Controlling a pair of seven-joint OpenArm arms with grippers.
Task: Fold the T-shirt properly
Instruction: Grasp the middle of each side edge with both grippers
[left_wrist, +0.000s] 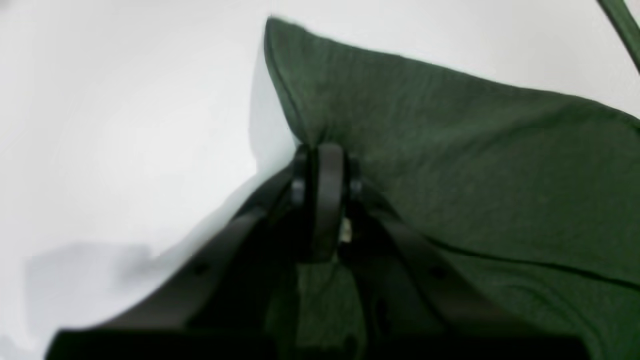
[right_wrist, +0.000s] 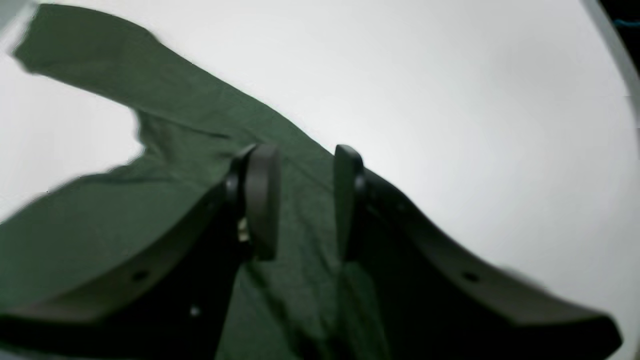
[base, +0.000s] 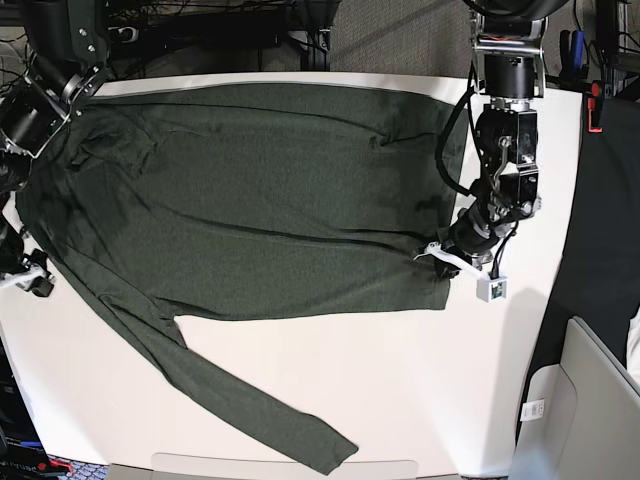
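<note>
The dark green long-sleeved T-shirt (base: 250, 200) lies spread flat across the white table (base: 450, 380). One sleeve (base: 260, 415) trails toward the front edge. My left gripper (base: 445, 255) is at the shirt's right hem corner. In the left wrist view it (left_wrist: 322, 152) is shut on a pinch of the green cloth (left_wrist: 450, 150), which peaks up at the fingertips. My right gripper (right_wrist: 304, 200) stands open above the shirt (right_wrist: 100, 225) near a sleeve, with cloth showing behind the gap. In the base view its arm (base: 35, 120) is at the far left and its fingers are in view.
A small white block (base: 490, 288) is fixed to the left gripper. A grey container (base: 590, 400) stands off the table's right front corner. Dark equipment and cables (base: 200, 30) line the back edge. Bare white table (base: 500, 350) shows to the right of and in front of the shirt.
</note>
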